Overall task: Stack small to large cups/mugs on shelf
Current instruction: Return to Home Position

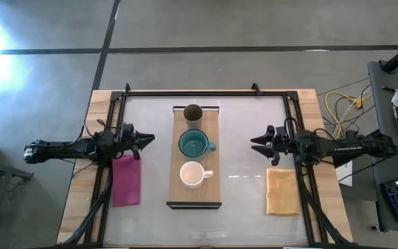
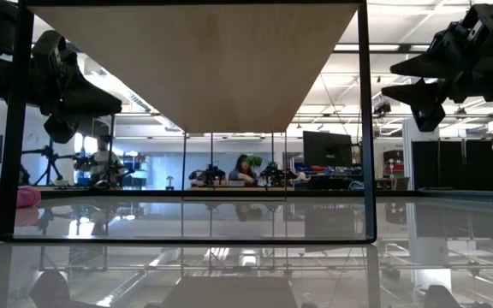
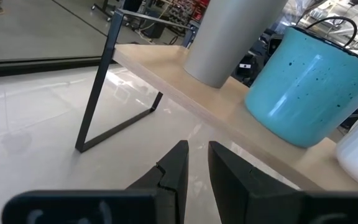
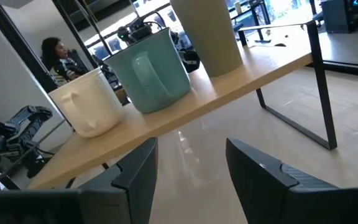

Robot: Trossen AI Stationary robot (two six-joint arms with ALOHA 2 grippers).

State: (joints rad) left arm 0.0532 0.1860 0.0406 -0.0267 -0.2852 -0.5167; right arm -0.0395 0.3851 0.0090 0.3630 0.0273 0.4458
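Observation:
The light-wood shelf (image 1: pixel 195 195) stands mid-table on dark end rails. On it stand three vessels in a row: the small olive-brown cup (image 1: pixel 193 113) at the far end, the teal mug (image 1: pixel 194 144) in the middle and the white mug (image 1: pixel 192 175) toward the near end. Each stands upright on its base, apart from the others. My left gripper (image 1: pixel 149 140) is shut and empty, level, left of the shelf, pointing at the teal mug (image 3: pixel 309 81). My right gripper (image 1: pixel 254 145) is open and empty, level, right of the shelf.
A pink cloth (image 1: pixel 126 180) lies near my left arm and an orange cloth (image 1: pixel 282 191) near my right arm. A dark frame (image 1: pixel 206 92) runs around the glossy tabletop. People sit in the room beyond the table (image 2: pixel 242 168).

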